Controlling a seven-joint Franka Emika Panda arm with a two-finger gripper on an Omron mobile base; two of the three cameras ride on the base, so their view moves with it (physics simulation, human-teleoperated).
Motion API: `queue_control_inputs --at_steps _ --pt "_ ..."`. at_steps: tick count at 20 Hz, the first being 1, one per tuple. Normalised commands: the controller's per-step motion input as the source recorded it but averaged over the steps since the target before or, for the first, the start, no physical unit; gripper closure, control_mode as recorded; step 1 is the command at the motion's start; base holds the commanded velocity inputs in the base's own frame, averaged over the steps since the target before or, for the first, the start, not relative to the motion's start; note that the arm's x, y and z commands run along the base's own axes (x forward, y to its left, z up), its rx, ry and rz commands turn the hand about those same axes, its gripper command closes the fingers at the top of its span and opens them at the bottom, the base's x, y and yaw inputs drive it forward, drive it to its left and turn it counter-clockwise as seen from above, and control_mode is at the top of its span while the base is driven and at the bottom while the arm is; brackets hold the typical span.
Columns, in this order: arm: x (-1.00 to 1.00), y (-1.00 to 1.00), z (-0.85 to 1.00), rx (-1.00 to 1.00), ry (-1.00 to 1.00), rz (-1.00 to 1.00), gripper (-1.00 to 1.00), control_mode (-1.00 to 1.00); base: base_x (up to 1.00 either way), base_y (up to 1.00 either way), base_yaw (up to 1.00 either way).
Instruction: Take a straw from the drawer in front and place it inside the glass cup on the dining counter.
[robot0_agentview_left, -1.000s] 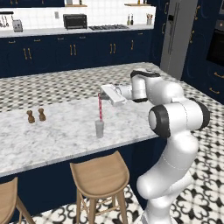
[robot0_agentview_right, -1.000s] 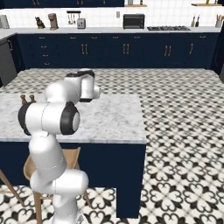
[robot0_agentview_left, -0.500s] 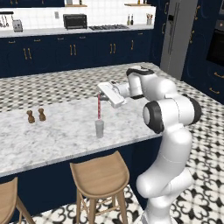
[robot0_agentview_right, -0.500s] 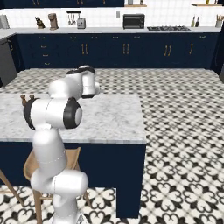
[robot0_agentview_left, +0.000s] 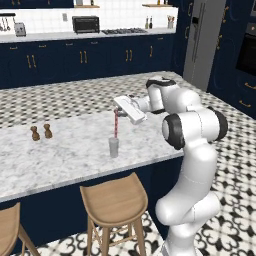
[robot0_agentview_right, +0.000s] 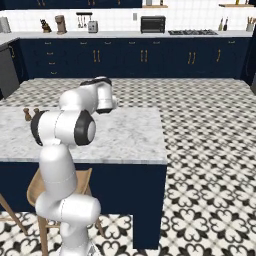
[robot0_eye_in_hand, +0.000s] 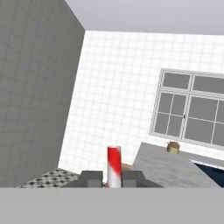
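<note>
Because the straw (robot0_agentview_left: 116, 123) has to drop straight into the glass cup (robot0_agentview_left: 114, 147), I keep it upright, my hand (robot0_agentview_left: 120, 108) closed on its upper end, its lower end down in or at the cup's mouth; I cannot tell which. The cup stands near the front edge of the bench (robot0_agentview_left: 65, 150), well apart from two brown shakers (robot0_agentview_left: 41, 132). I judge that lowering the straw further and then letting go is what remains.

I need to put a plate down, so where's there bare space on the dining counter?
The dining counter is bare between the shakers and the glass cup, and along its front edge above the stools. It is crowded at the cup, where the end effector holds the straw.
</note>
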Motion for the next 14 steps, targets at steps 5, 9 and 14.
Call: queue_control_inputs --at_steps 5,9,14 --pt "0.00 0.00 -0.25 0.00 0.06 0.00 1.00 -1.00 0.00 0.00 0.00" --pt "0.00 0.03 -0.22 0.00 0.02 0.00 1.00 -1.00 0.00 0.00 0.00" --pt "0.01 0.05 -0.22 0.00 0.00 0.01 1.00 -1.00 0.00 0.00 0.00"
